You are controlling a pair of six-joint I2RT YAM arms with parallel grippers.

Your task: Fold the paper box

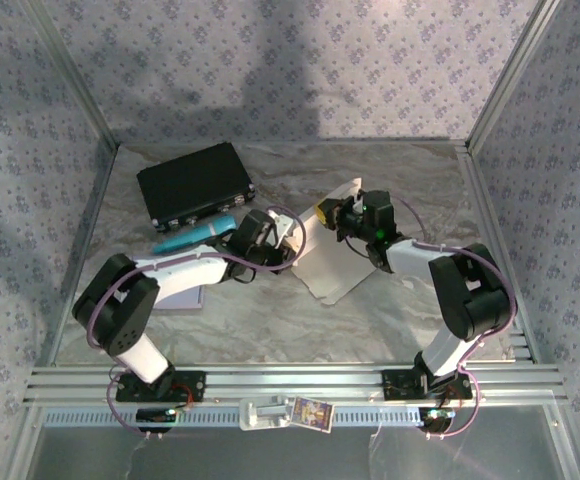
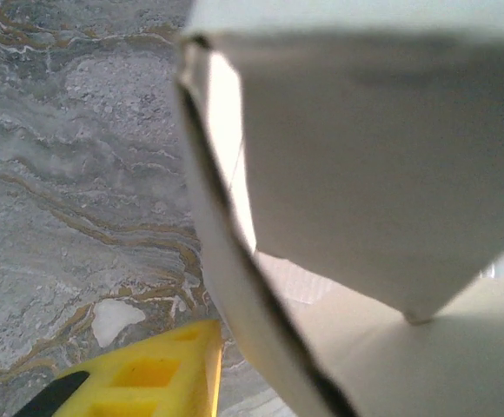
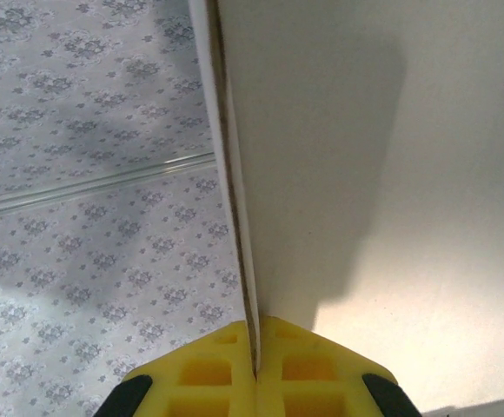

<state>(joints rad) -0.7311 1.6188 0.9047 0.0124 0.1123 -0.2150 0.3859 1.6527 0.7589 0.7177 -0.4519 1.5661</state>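
Observation:
The white paper box point(image 1: 328, 262) lies partly folded in the middle of the marble table, one flap raised at its far edge. My right gripper point(image 1: 338, 217) is at that far edge. Seen from the right wrist, its yellow fingertips point(image 3: 256, 369) are shut on the thin edge of an upright panel point(image 3: 382, 174). My left gripper point(image 1: 286, 246) is against the box's left side. In the left wrist view one yellow finger point(image 2: 148, 375) shows beside a curved box wall point(image 2: 235, 313). The other finger is hidden behind the paper, so its opening is unclear.
A black case point(image 1: 195, 185) lies at the back left, with a teal object point(image 1: 192, 237) just in front of it. A pale sheet point(image 1: 186, 297) lies under the left arm. Patterned enclosure walls stand on three sides, and a small card point(image 1: 310, 412) rests on the front rail.

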